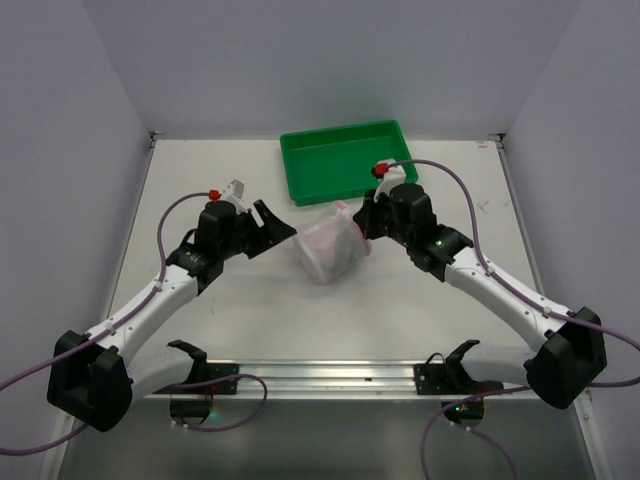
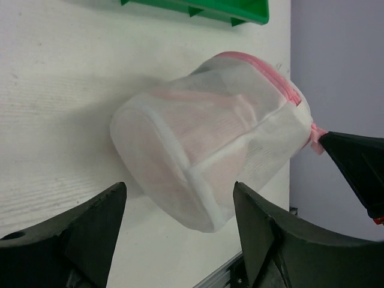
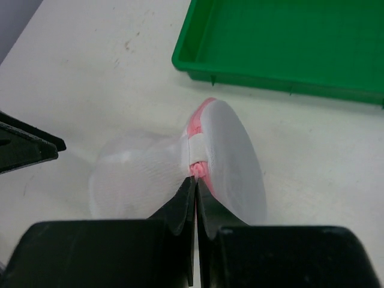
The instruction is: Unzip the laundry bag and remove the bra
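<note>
The left arm's black two-finger hand (image 1: 275, 226) stood with its jaws spread wide at the left of the white desk (image 1: 250, 310), its fingers pointing at the round white mesh laundry bag with pink trim (image 1: 328, 248) but apart from it. In the left wrist view the left hand (image 2: 178, 198) showed both dark fingers (image 2: 96, 222) well apart, with the near end of the laundry bag (image 2: 204, 150) framed between them and untouched. The laundry bag hung from the right hand above the middle of the desk between the two hands, just in front of the green rectangular plastic tray (image 1: 340, 133). It was tipped on its side, with one flat mesh disc towards the left hand and the pink zip edge (image 2: 270, 72) on the far side. Pale pink fabric (image 2: 198, 114) showed through the mesh; what it was could not be told. The zip looked done up along the stretch in sight.

To the right, the right arm's black hand (image 1: 366, 216) was closed tight on the laundry bag's pink edge. The right wrist view showed the right hand (image 3: 195, 180) with its fingertips pressed together, pinching a small pink tab (image 3: 198, 167) at the seam where the two mesh halves (image 3: 231, 156) met. The tip of that hand (image 2: 327, 141) met the same pink tab at the right side of the left wrist view. The green tray (image 3: 288, 36) lay behind the laundry bag, near it but not touching.
</note>
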`<move>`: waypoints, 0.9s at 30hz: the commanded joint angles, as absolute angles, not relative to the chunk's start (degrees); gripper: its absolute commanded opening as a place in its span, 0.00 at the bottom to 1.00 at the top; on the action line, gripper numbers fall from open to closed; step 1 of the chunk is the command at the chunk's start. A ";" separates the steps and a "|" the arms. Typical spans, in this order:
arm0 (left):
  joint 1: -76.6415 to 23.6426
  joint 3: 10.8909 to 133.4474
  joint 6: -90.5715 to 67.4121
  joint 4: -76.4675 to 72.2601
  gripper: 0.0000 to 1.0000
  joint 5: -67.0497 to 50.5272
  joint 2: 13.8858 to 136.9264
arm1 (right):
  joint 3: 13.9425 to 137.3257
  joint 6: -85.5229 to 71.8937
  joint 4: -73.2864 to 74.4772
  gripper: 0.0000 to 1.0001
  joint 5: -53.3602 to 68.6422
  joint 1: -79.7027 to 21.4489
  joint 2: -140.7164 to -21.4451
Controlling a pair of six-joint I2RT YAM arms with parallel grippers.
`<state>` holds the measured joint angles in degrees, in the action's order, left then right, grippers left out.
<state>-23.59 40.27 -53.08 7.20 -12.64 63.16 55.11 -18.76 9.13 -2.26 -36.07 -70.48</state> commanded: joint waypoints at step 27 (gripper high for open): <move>-30.40 30.15 -73.12 -13.45 0.72 -17.32 67.33 | 47.20 -15.82 -2.03 0.00 -9.84 -49.13 -74.79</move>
<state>-28.05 30.96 -67.88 -7.27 -18.24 67.70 47.00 -11.42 1.63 -8.25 -49.08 -76.86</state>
